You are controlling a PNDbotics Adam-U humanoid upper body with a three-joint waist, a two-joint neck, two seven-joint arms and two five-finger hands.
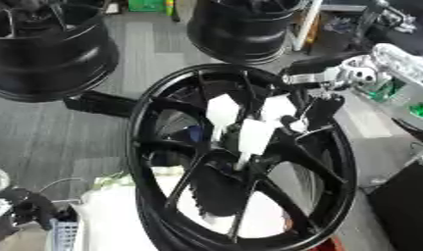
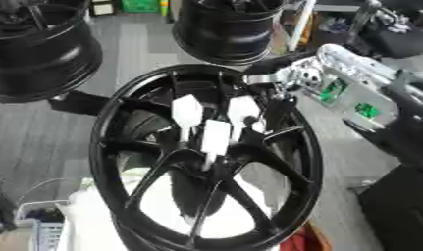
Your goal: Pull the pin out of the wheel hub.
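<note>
I see the black wheel hub [image 1: 240, 162] tilted face up before me, three white-tagged pins [image 1: 253, 137] clustered at its centre. My right hand [image 1: 322, 110] reaches in from the upper right, its dark fingers beside the rightmost tag; whether they clasp it I cannot tell
</note>
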